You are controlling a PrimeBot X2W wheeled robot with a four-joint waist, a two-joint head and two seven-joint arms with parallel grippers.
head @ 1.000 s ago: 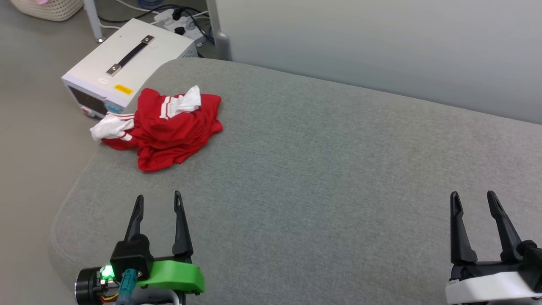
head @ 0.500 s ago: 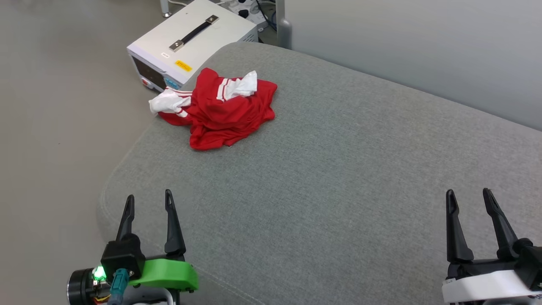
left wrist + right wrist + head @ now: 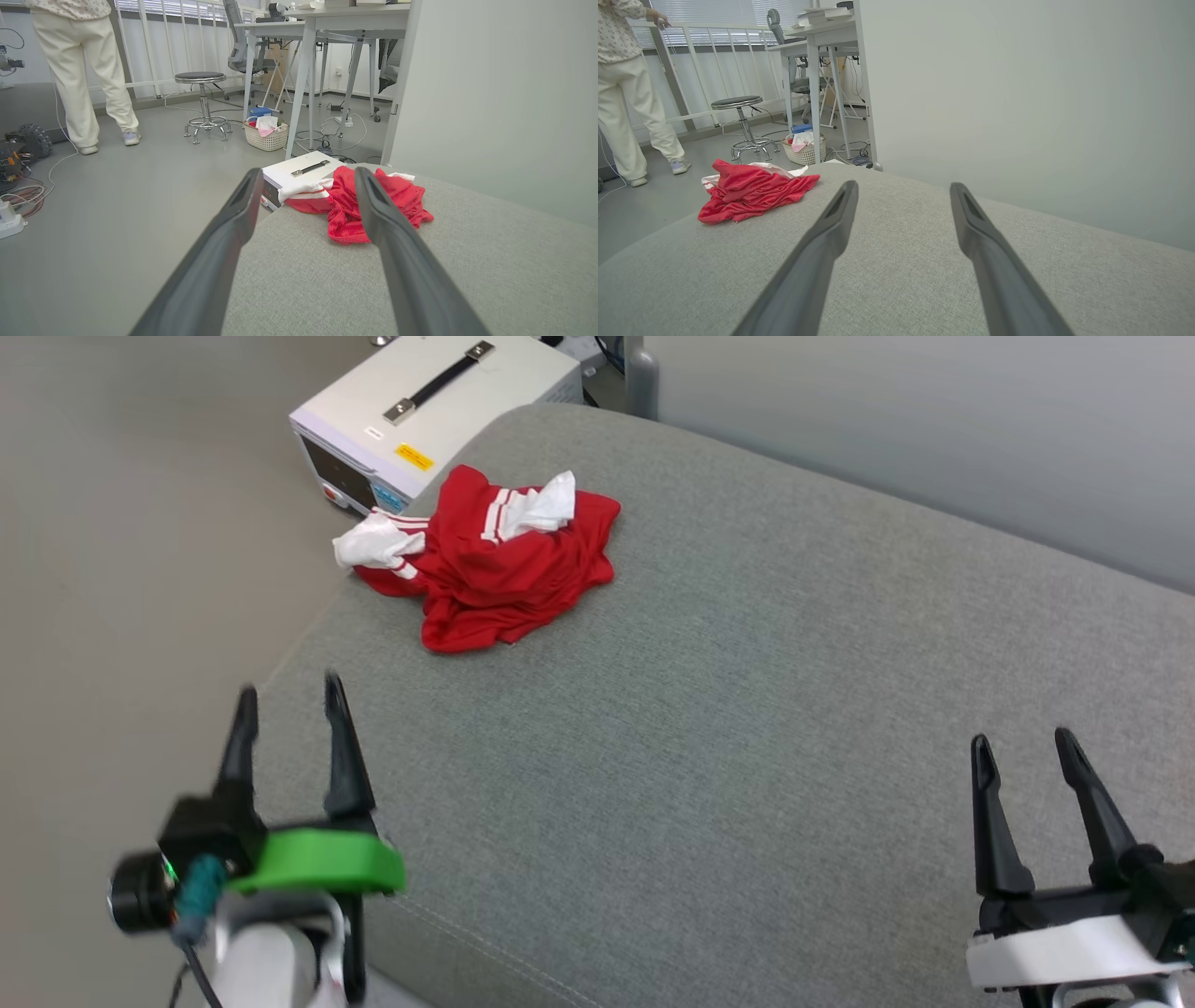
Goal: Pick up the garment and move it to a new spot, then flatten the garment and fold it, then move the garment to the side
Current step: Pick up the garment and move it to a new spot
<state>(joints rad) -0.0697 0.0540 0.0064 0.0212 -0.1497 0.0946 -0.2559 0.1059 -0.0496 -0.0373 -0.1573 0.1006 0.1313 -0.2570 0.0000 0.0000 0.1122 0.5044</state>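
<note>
The garment (image 3: pixel 490 565) lies crumpled near the far left corner of the grey cushioned surface (image 3: pixel 747 709); it is red with white sleeves and striped trim, its lettering hidden in the folds. It also appears as a red heap in the left wrist view (image 3: pixel 345 203) and the right wrist view (image 3: pixel 749 191). My left gripper (image 3: pixel 288 695) is open at the lower left, over the surface's left edge, well short of the garment. My right gripper (image 3: pixel 1022 742) is open at the lower right, far from it. Both hold nothing.
A white box with a black handle (image 3: pixel 439 406) stands on the floor just beyond the garment's corner. A grey wall (image 3: pixel 934 429) runs behind the surface. A person in pale trousers (image 3: pixel 79 74), a stool (image 3: pixel 203 105), a basket (image 3: pixel 267 135) and desks stand further off.
The head camera has swung left, shifting the whole picture right. My left gripper has risen and moved forward towards the garment, blurred with motion. The garment lies as before.
</note>
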